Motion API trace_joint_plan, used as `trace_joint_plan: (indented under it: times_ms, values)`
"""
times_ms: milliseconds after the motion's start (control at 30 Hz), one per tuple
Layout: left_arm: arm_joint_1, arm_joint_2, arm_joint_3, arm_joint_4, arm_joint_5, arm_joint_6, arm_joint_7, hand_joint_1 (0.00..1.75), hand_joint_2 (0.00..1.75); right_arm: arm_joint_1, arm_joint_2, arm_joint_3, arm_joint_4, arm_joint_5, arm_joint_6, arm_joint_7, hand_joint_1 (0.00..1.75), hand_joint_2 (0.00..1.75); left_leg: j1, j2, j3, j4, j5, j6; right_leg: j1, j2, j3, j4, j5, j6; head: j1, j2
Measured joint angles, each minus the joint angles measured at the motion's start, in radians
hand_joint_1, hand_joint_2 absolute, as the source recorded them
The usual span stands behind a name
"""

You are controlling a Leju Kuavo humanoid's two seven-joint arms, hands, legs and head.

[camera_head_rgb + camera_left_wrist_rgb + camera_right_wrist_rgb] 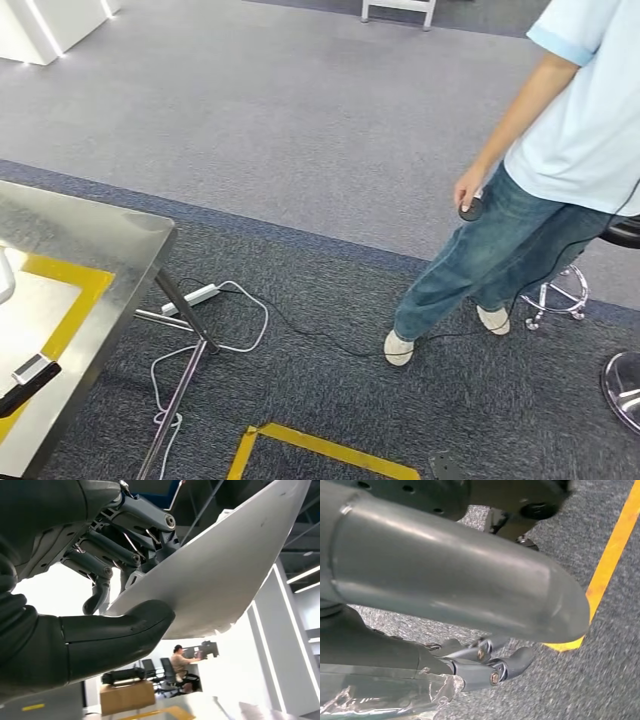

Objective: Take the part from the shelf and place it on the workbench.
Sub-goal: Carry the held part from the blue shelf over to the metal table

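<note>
Closest to us, in the left wrist view, our left hand (113, 595) grips the part (226, 565), a broad, thin white panel with a curved edge: the thick thumb presses along one face and the darker fingers (109, 550) bear on the other, so the part is clamped between them and held up in the air, off any surface. Past it we see a bright room where a person (180, 664) sits at a desk among dark office chairs, and a brown cardboard box (126, 696) lies nearer.

In the right wrist view our right hand (471, 630) hangs over grey carpet (561, 685). The thumb runs long and straight, and the darker fingers (501, 667) stretch out apart from it with nothing between them, so this hand is spread and holds nothing. A strip of yellow tape (610, 560) crosses the carpet beside it.

In the head view, the steel tabletop (98, 240) comes in at the near left, with a yellow-taped rectangle (72, 310) marked on it and a small dark part of our left arm showing over its near edge. A white cable and power strip (198, 296) trail on the carpet by its legs. Yellow floor tape (324, 447) marks a corner on the carpet in front of us. Farther right, a standing person (543, 200) in a light blue shirt and jeans holds a small dark round object (470, 209), beside a stool with a chrome base (562, 295). A white fixture (53, 25) stands at the far left.
</note>
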Motion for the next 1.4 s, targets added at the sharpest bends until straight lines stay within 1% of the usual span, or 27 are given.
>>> trace_joint_plan:
  times_ms: [33, 67, 133, 200, 233, 267, 333, 400, 467, 500, 533, 567, 633, 700, 767, 833, 900, 967, 1000, 1033, 1067, 1133, 1200, 1267, 1300, 1333, 1400]
  values:
    - [0.0, -0.002, 0.001, 0.0, -0.001, -0.001, -0.002, 1.45, 1.75, 0.0, 0.0, 0.0, 0.0, -0.001, 0.0, 0.0, 0.0, 0.0, 0.001, -0.016, 0.002, 0.0, -0.001, -0.001, -0.001, 0.004, 0.008, -0.035, 0.033, -0.002, 0.0, 0.0]
    - [0.0, -0.004, 0.003, 0.0, -0.002, -0.003, -0.004, 1.45, 1.75, 0.0, 0.0, 0.0, 0.0, -0.003, 0.0, 0.0, 0.0, 0.0, 0.002, -0.031, 0.004, 0.001, -0.002, -0.003, -0.003, 0.016, 0.033, -0.101, 0.076, -0.003, 0.0, 0.0]
    - [0.0, -0.006, 0.01, 0.0, -0.002, -0.003, -0.007, 1.45, 1.75, -0.001, 0.0, 0.0, 0.001, -0.006, 0.0, 0.0, 0.0, 0.0, 0.003, -0.057, 0.004, 0.005, -0.005, -0.012, -0.01, 0.066, 0.088, -0.234, 0.137, -0.003, 0.0, 0.0]
    - [0.001, -0.006, 0.019, 0.0, -0.002, -0.004, -0.008, 1.45, 1.75, -0.002, 0.001, 0.001, 0.001, -0.008, 0.0, 0.001, 0.0, 0.0, 0.005, -0.081, -0.002, 0.006, -0.003, -0.024, -0.013, 0.092, 0.114, -0.285, 0.147, -0.006, 0.0, 0.0]
    - [0.003, -0.006, 0.023, 0.0, -0.002, -0.004, -0.009, 1.45, 1.75, -0.002, 0.001, 0.001, 0.002, -0.008, 0.0, 0.001, 0.0, 0.0, 0.008, -0.094, -0.006, 0.004, 0.001, -0.031, -0.012, 0.083, 0.117, -0.288, 0.147, -0.011, 0.0, 0.0]
    - [0.007, -0.006, 0.027, 0.0, -0.001, -0.004, -0.009, 1.45, 1.75, -0.003, 0.002, 0.001, 0.002, -0.009, 0.0, 0.001, 0.0, 0.0, 0.009, -0.094, -0.009, 0.003, 0.003, -0.037, -0.011, 0.07, 0.119, -0.289, 0.149, -0.018, 0.0, 0.0]
    - [0.009, -0.006, 0.035, 0.0, 0.001, -0.005, -0.011, 1.45, 1.75, -0.004, 0.002, 0.001, 0.002, -0.009, 0.0, 0.001, 0.0, 0.0, 0.006, -0.044, -0.026, 0.035, -0.019, -0.045, -0.01, 0.044, 0.122, -0.295, 0.153, -0.033, -0.004, 0.0]
    - [0.005, -0.007, 0.041, 0.001, 0.003, -0.007, -0.014, 1.45, 1.75, -0.002, 0.003, 0.001, 0.002, -0.009, 0.0, 0.001, 0.0, 0.0, 0.001, 0.021, -0.079, 0.147, -0.079, -0.05, -0.007, 0.017, 0.123, -0.298, 0.153, -0.042, -0.008, 0.0]
    - [0.005, -0.009, 0.045, 0.002, 0.004, -0.009, -0.016, 1.45, 1.75, 0.001, 0.003, 0.001, 0.002, -0.01, 0.0, 0.002, 0.0, 0.0, 0.001, 0.037, -0.136, 0.268, -0.126, -0.053, -0.004, -0.013, 0.123, -0.298, 0.15, -0.047, -0.008, 0.0]
    - [0.006, -0.01, 0.046, 0.004, 0.004, -0.01, -0.017, 1.45, 1.75, 0.002, 0.003, 0.001, 0.002, -0.01, 0.0, 0.002, 0.0, 0.0, 0.001, 0.038, -0.145, 0.287, -0.124, -0.053, -0.003, -0.028, 0.124, -0.298, 0.148, -0.047, -0.009, 0.0]
    - [0.007, -0.011, 0.048, 0.004, 0.004, -0.01, -0.018, 1.45, 1.75, 0.002, 0.003, 0.001, 0.002, -0.01, 0.0, 0.002, 0.0, 0.0, 0.001, 0.04, -0.133, 0.266, -0.104, -0.052, -0.002, -0.042, 0.125, -0.298, 0.147, -0.047, -0.008, 0.0]
    - [0.007, -0.012, 0.051, 0.005, 0.004, -0.01, -0.02, 1.45, 1.75, 0.001, 0.003, 0.001, 0.002, -0.01, 0.0, 0.002, 0.0, 0.0, 0.0, 0.048, -0.102, 0.209, -0.072, -0.049, -0.001, -0.056, 0.128, -0.298, 0.145, -0.046, -0.008, 0.0]
    - [0.006, -0.012, 0.057, 0.005, 0.004, -0.01, -0.023, 1.45, 1.75, 0.0, 0.003, 0.002, 0.002, -0.01, 0.0, 0.002, 0.0, 0.0, -0.009, 0.093, -0.027, 0.07, -0.02, -0.039, 0.003, -0.08, 0.133, -0.297, 0.139, -0.04, -0.009, 0.0]
    - [0.006, -0.012, 0.063, 0.005, 0.004, -0.01, -0.025, 1.45, 1.75, -0.001, 0.003, 0.002, 0.002, -0.01, 0.0, 0.002, 0.0, 0.0, -0.017, 0.119, 0.006, 0.004, -0.009, -0.029, 0.008, -0.1, 0.138, -0.297, 0.133, -0.031, -0.009, 0.0]
    - [0.011, -0.012, 0.068, 0.005, 0.004, -0.01, -0.026, 1.45, 1.75, -0.002, 0.003, 0.002, 0.002, -0.01, 0.0, 0.002, 0.0, 0.0, -0.017, 0.095, 0.005, -0.002, -0.009, -0.019, 0.009, -0.119, 0.143, -0.3, 0.129, -0.021, -0.01, 0.0]
    - [0.014, -0.012, 0.071, 0.005, 0.004, -0.01, -0.026, 1.45, 1.75, -0.004, 0.003, 0.002, 0.002, -0.01, 0.0, 0.002, 0.0, 0.0, -0.01, 0.07, 0.008, -0.007, -0.005, -0.009, 0.007, -0.087, 0.136, -0.274, 0.108, -0.009, -0.007, 0.0]
    - [0.012, -0.014, 0.071, 0.005, 0.004, -0.01, -0.027, 1.45, 1.75, -0.003, 0.003, 0.002, 0.002, -0.01, 0.0, 0.001, 0.0, 0.0, -0.004, 0.048, 0.01, -0.009, -0.004, -0.001, 0.003, -0.027, 0.088, -0.169, 0.054, -0.001, -0.002, 0.0]
    - [0.012, -0.019, 0.07, 0.005, 0.004, -0.012, -0.027, 1.45, 1.75, 0.001, 0.003, 0.002, 0.002, -0.01, 0.0, 0.002, 0.0, 0.0, -0.003, 0.023, 0.009, -0.009, -0.004, 0.001, 0.001, -0.005, 0.022, -0.041, 0.007, 0.004, 0.001, 0.0]
    - [0.012, -0.021, 0.07, 0.005, 0.004, -0.013, -0.027, 1.45, 1.75, 0.003, 0.003, 0.002, 0.002, -0.01, 0.0, 0.002, 0.0, 0.0, -0.003, 0.008, 0.009, -0.009, -0.004, 0.001, 0.001, -0.003, 0.004, -0.016, 0.008, 0.005, 0.001, 0.0]
    - [0.013, -0.023, 0.07, 0.005, 0.004, -0.014, -0.027, 1.45, 1.75, 0.005, 0.003, 0.002, 0.002, -0.011, 0.0, 0.003, 0.0, 0.0, -0.002, -0.007, 0.01, -0.008, -0.004, 0.001, 0.0, -0.001, 0.005, -0.029, 0.029, 0.006, 0.001, 0.0]
    - [0.013, -0.025, 0.07, 0.005, 0.004, -0.015, -0.027, 1.45, 1.75, 0.005, 0.003, 0.002, 0.002, -0.011, 0.0, 0.003, 0.0, 0.0, 0.0, -0.022, 0.011, -0.007, -0.004, -0.001, -0.002, 0.006, 0.024, -0.079, 0.064, 0.006, 0.002, 0.0]
    - [0.013, -0.028, 0.073, 0.005, 0.004, -0.017, -0.027, 1.45, 1.75, 0.005, 0.003, 0.002, 0.002, -0.011, 0.0, 0.003, 0.0, 0.0, 0.002, -0.05, 0.009, -0.002, -0.006, -0.01, -0.011, 0.052, 0.084, -0.216, 0.128, 0.008, 0.002, 0.0]
    - [0.015, -0.029, 0.078, 0.005, 0.004, -0.021, -0.029, 1.45, 1.75, 0.005, 0.003, 0.003, 0.002, -0.011, 0.0, 0.003, 0.0, 0.0, 0.004, -0.075, 0.001, 0.002, -0.004, -0.022, -0.017, 0.089, 0.12, -0.285, 0.142, 0.005, 0.001, 0.0]
    - [0.021, -0.031, 0.087, 0.005, 0.005, -0.024, -0.031, 1.45, 1.75, 0.005, 0.003, 0.003, 0.002, -0.012, 0.0, 0.004, 0.0, 0.0, 0.008, -0.1, -0.008, 0.001, 0.002, -0.035, -0.016, 0.074, 0.126, -0.289, 0.139, -0.007, 0.001, 0.0]
    - [0.025, -0.032, 0.092, 0.005, 0.006, -0.025, -0.033, 1.45, 1.75, 0.005, 0.003, 0.004, 0.002, -0.012, -0.001, 0.003, 0.0, 0.0, 0.009, -0.096, -0.011, 0.004, 0.0, -0.04, -0.016, 0.062, 0.127, -0.291, 0.14, -0.014, 0.0, 0.0]
    - [0.026, -0.033, 0.097, 0.005, 0.006, -0.026, -0.035, 1.45, 1.75, 0.005, 0.003, 0.004, 0.002, -0.013, -0.001, 0.003, 0.0, 0.0, 0.007, -0.074, -0.019, 0.019, -0.01, -0.044, -0.016, 0.049, 0.129, -0.293, 0.142, -0.021, -0.003, 0.0]
    - [0.024, -0.036, 0.103, 0.005, 0.006, -0.028, -0.038, 1.45, 1.75, 0.005, 0.003, 0.005, 0.002, -0.014, -0.001, 0.003, 0.0, 0.0, 0.002, -0.004, -0.063, 0.111, -0.063, -0.05, -0.014, 0.02, 0.131, -0.298, 0.142, -0.033, -0.01, 0.0]
